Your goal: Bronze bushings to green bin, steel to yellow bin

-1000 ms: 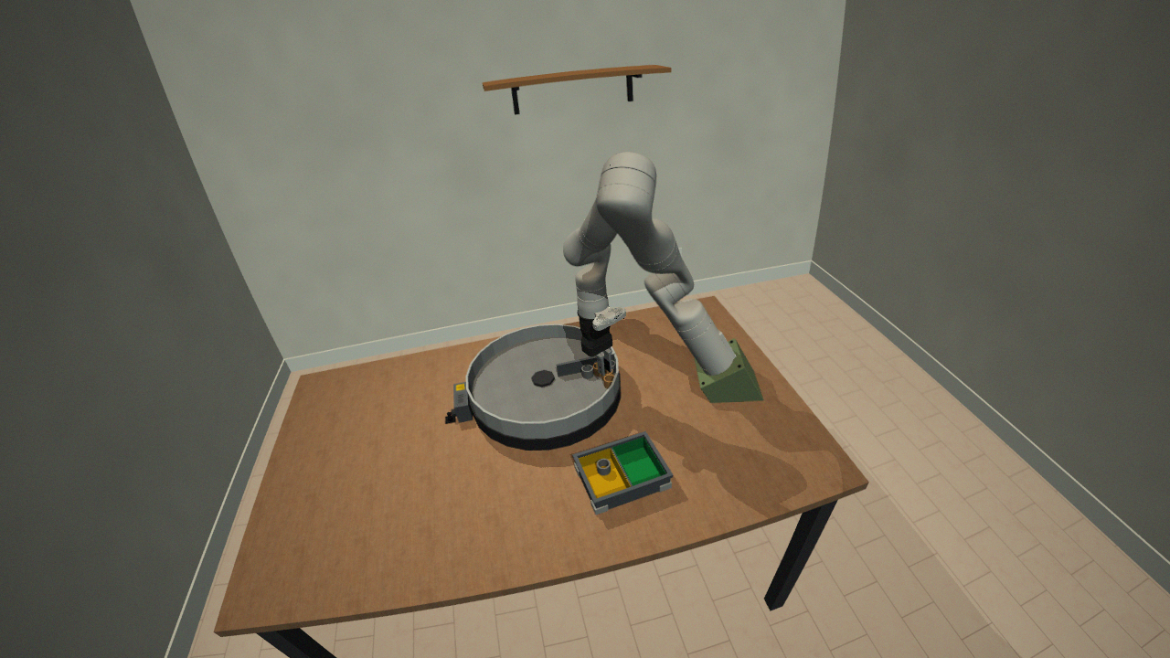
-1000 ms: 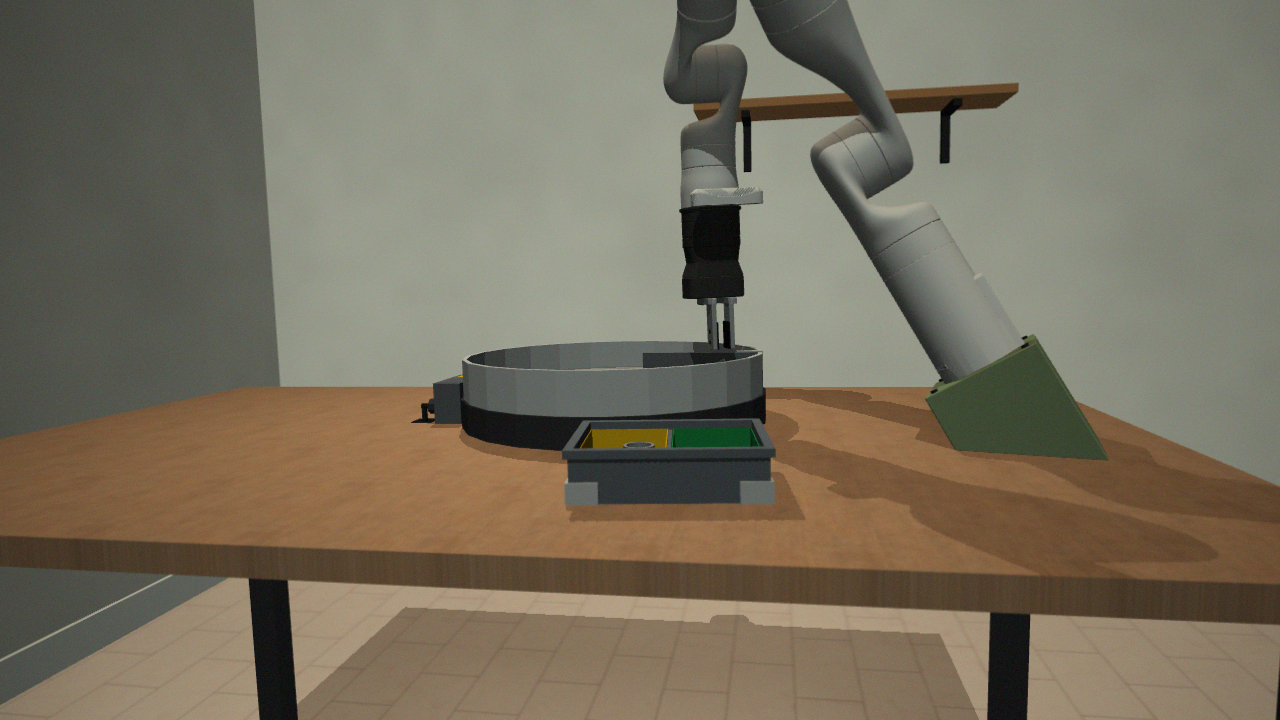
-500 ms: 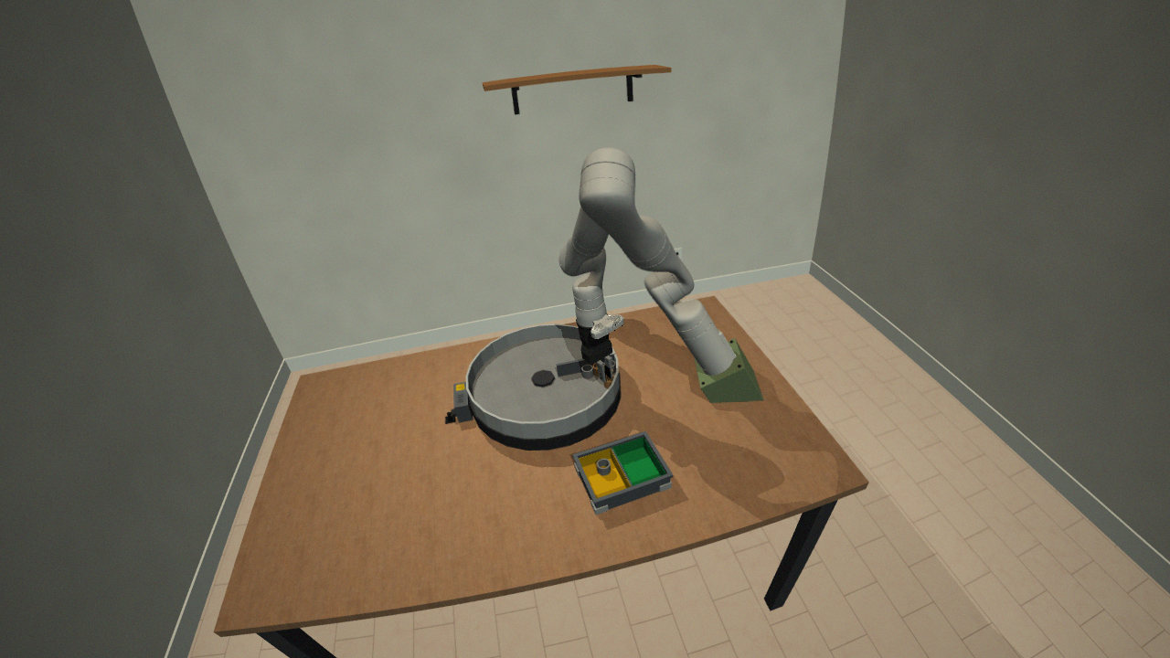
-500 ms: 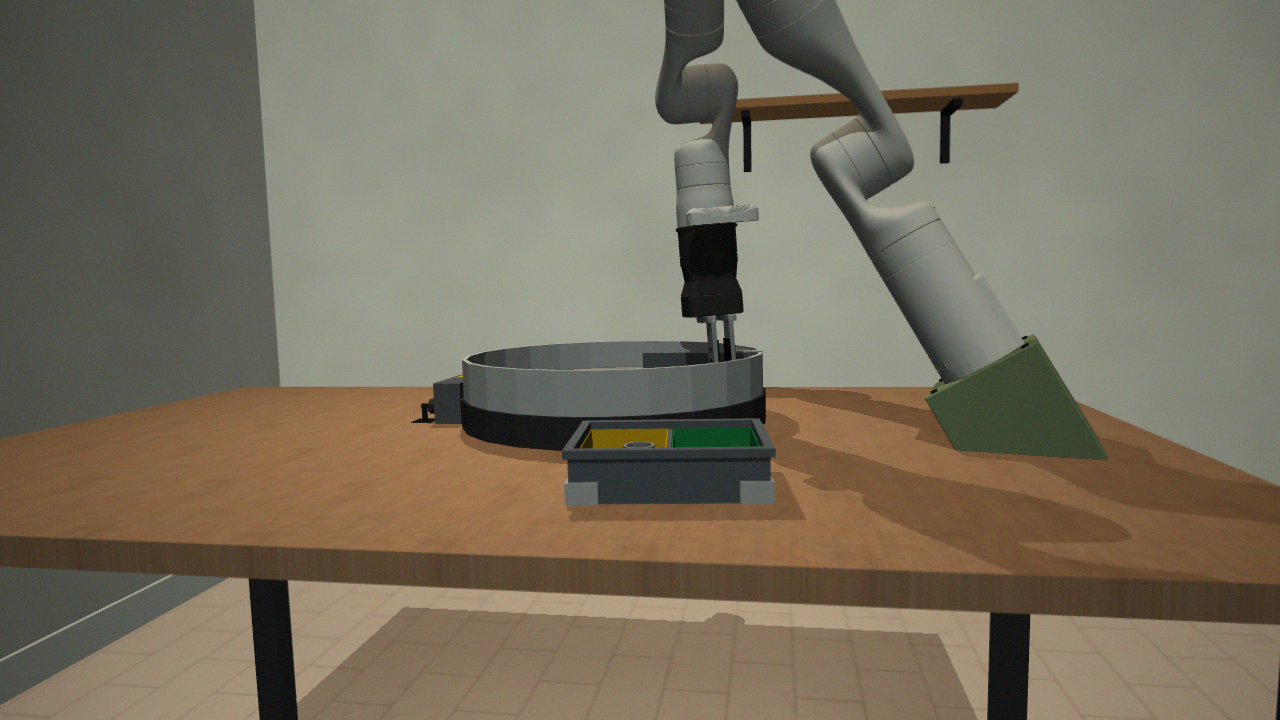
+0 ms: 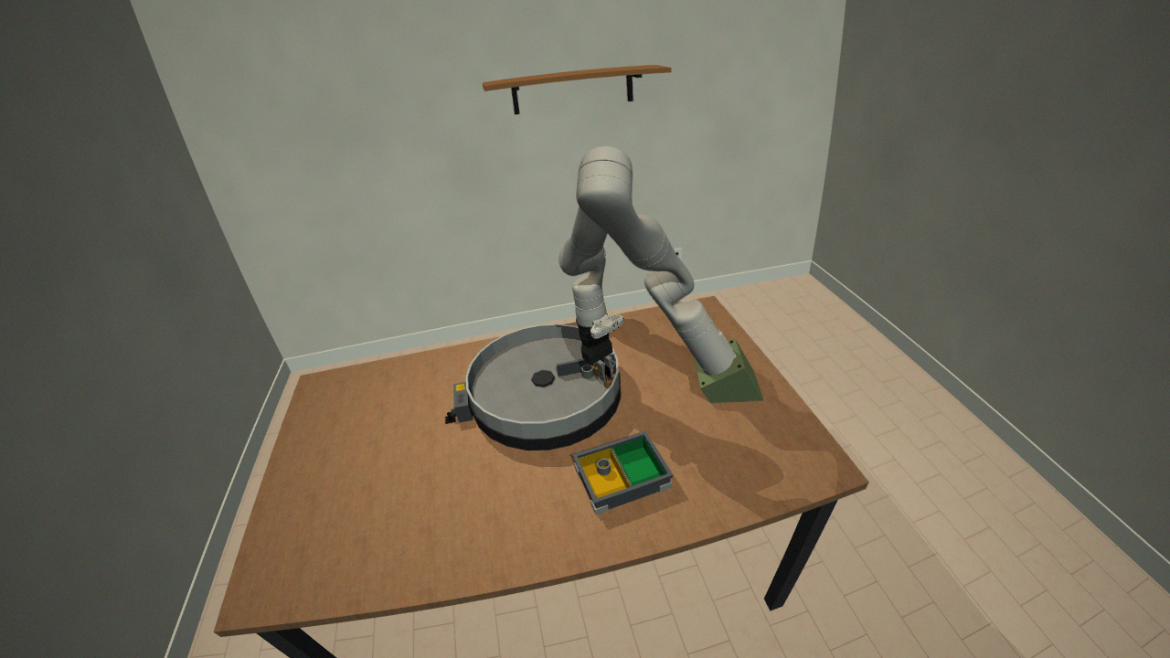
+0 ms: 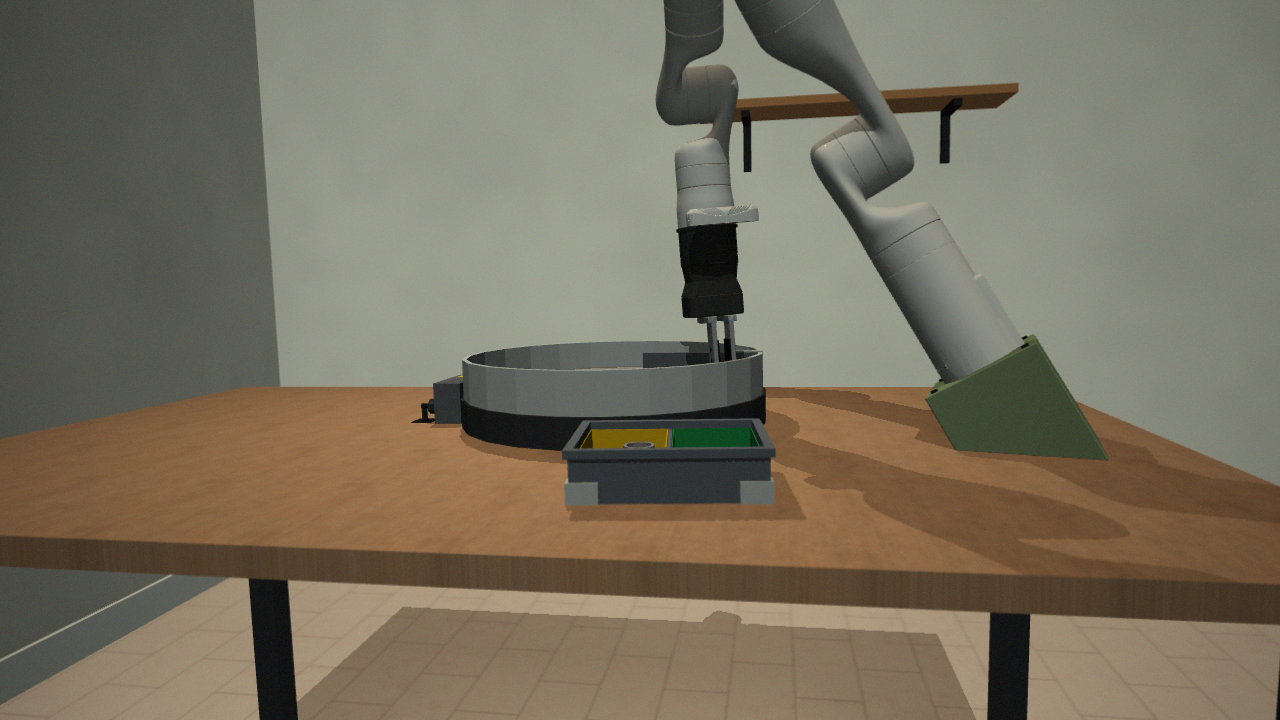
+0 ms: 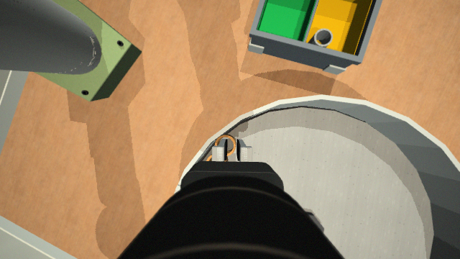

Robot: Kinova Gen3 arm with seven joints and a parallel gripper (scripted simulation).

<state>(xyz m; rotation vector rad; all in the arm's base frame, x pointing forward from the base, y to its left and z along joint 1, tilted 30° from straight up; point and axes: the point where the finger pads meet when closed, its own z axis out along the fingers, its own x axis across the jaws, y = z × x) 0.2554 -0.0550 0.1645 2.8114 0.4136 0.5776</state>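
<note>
My gripper [image 5: 603, 373] [image 6: 721, 352] [image 7: 231, 146] reaches straight down inside the grey turntable [image 5: 531, 419] [image 6: 590, 385] [image 7: 359, 180], at its right rim. The fingers stand a little apart, open. A bronze bushing [image 7: 230, 139] stands upright right under the fingertips; its ring circles the left finger and its wall lies in the gap. A bit of a second bronze ring [image 7: 208, 157] peeks out beside it. A steel bushing [image 5: 586, 371] stands on the disc just left of the gripper. Another steel bushing [image 5: 603, 469] [image 6: 637, 444] [image 7: 323, 37] lies in the yellow bin [image 5: 606, 485] [image 6: 608, 438] [image 7: 341, 14]. The green bin [image 5: 640, 461] [image 6: 714, 437] [image 7: 284, 18] is empty.
Both bins share one grey tray in front of the turntable. The arm's green base wedge [image 5: 730, 384] [image 6: 1015, 402] [image 7: 104, 54] stands to the right. A small motor box [image 5: 460, 397] sits at the turntable's left. A dark hub [image 5: 541, 377] marks the disc's middle.
</note>
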